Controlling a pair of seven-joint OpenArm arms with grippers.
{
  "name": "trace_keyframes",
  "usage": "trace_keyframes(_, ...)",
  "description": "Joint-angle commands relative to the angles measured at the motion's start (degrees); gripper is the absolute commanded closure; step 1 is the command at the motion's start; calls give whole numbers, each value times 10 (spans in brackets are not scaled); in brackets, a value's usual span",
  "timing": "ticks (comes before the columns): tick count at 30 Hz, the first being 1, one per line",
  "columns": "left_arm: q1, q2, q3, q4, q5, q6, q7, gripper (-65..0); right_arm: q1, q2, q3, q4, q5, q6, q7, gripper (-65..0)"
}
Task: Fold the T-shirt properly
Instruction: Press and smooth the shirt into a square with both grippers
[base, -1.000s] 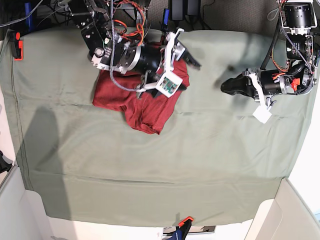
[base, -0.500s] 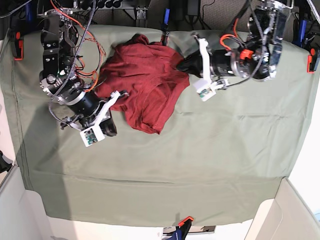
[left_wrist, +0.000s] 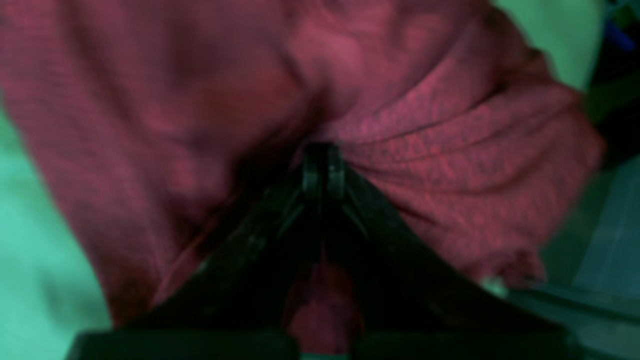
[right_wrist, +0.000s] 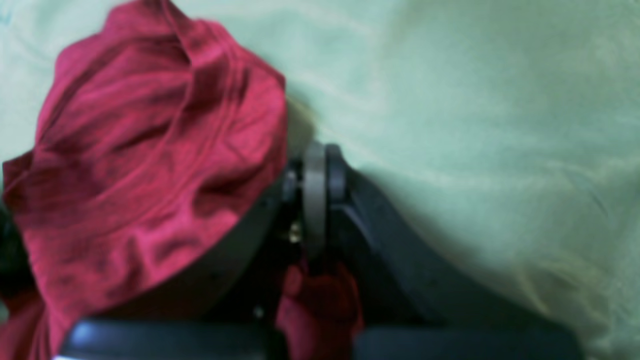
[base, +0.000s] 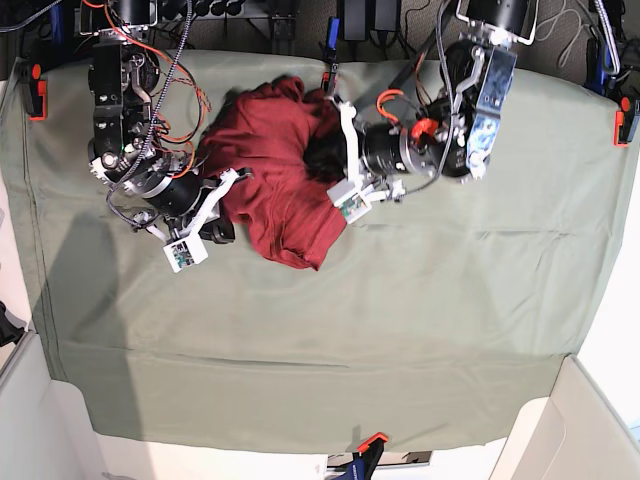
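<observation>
- The T-shirt (base: 280, 185) lay bunched near the table cloth's (base: 420, 290) far edge.
- The left gripper (left_wrist: 322, 172) and right gripper (right_wrist: 315, 175) were each closed on shirt fabric.
- Risk: lifting pinched bunches could have tangled the layers further, hiding the sleeves.

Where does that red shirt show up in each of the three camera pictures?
Base: the T-shirt lies bunched at upper centre, between both arms.
Left wrist: T-shirt fills most of the picture.
Right wrist: T-shirt sits at left.
Shared landmark: the green table cloth.
</observation>
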Motion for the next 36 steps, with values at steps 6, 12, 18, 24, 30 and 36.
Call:
trace_keyframes(6,-80,15,-2,-91,-5,-2,-33,0,9,3,0,10,9,4,3,0)
trace_keyframes(12,-166,14,-2,-155,6,-2,-36,0,7,10,1,10,9,4,-2,0)
trace_keyframes(18,-236,14,-2,-210,7,-2,-45,0,7,20,1,10,9,2,-4,0)
trace_keyframes(24,-244,-20,-2,-204,-92,-2,14,0,6,20,1,5,13,2,-12,0)
trace_keyframes(30,-183,-90,-2,-105,-196,-2,75,0,-1,20,0,3,22,2,-10,0)
trace_keyframes(36,-110,-129,-3,-9,-204,-2,77,0,-17,20,0,3,51,3,-10,0)
